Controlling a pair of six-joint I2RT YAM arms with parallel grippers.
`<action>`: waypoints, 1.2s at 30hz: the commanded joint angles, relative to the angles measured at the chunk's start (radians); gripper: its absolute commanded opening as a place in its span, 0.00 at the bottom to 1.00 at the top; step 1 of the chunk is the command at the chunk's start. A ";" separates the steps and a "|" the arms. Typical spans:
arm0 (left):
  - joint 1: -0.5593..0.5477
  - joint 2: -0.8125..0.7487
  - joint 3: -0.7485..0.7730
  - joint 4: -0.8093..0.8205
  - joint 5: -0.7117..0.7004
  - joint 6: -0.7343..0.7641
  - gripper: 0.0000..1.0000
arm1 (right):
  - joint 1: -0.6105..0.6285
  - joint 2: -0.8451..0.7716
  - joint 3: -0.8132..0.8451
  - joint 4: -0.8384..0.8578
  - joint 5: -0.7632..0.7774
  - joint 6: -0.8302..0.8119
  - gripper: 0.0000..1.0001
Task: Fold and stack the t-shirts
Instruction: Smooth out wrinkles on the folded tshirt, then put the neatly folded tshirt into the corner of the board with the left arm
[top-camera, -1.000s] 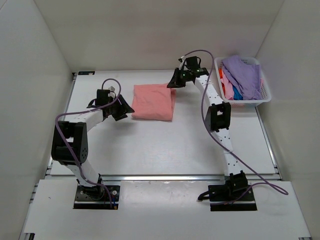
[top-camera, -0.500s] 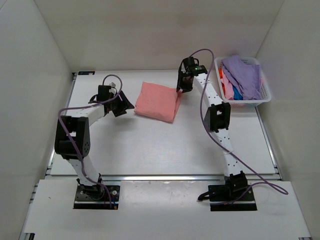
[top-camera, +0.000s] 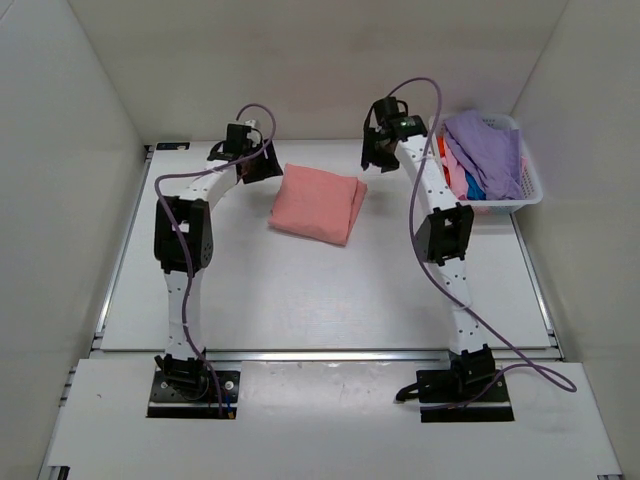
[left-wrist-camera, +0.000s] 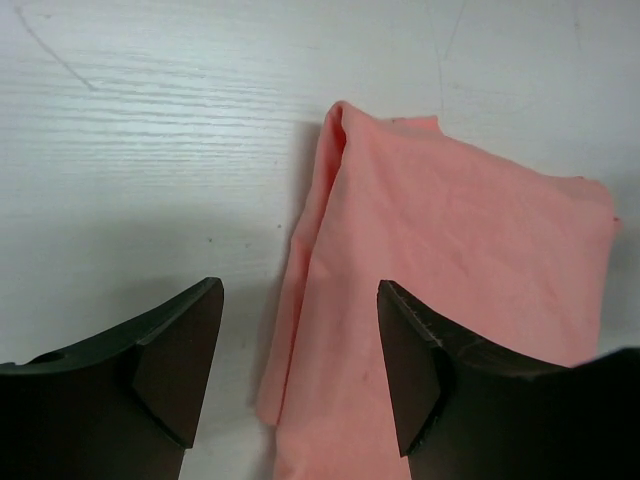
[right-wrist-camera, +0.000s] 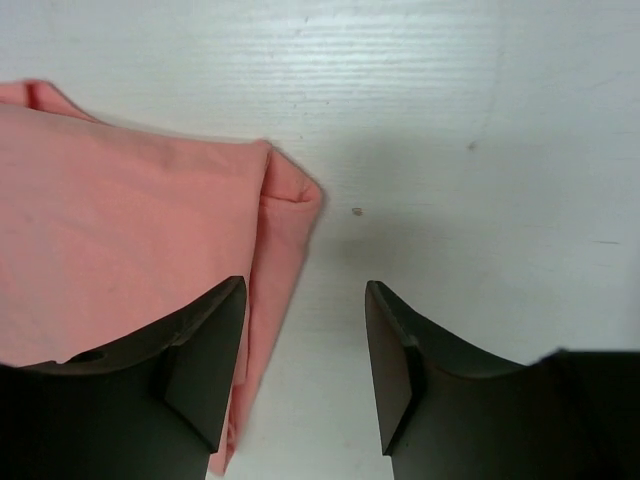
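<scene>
The salmon-pink t-shirt (left-wrist-camera: 470, 270) slips behind one finger of the left gripper (left-wrist-camera: 300, 290) and off the bottom edge; beneath the right gripper (right-wrist-camera: 305, 285) it is likewise cut off.

White enclosure, seen from above. The tabletop (top-camera: 300, 300) is a pale, matt white board; the wrist views show a faint horizontal grain, fine scratches and a few small dark specks. Plain white panels rise on three sides: left wall (top-camera: 60, 150), rear wall (top-camera: 300, 70), right wall (top-camera: 590, 150). A metal rail (top-camera: 330, 353) runs along the near edge, bordering a separate white ledge (top-camera: 330, 420). Lighting is even and diffuse; shadows are soft.
</scene>
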 joint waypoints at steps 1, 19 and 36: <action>-0.044 0.064 0.115 -0.169 -0.066 0.090 0.74 | -0.039 -0.179 0.023 -0.005 0.016 -0.038 0.49; -0.189 0.359 0.517 -0.637 -0.286 0.262 0.28 | -0.125 -0.547 0.030 -0.069 -0.062 -0.041 0.51; 0.169 0.342 0.553 -0.700 -0.428 0.257 0.00 | -0.416 -1.231 -0.892 0.303 -0.313 -0.067 0.50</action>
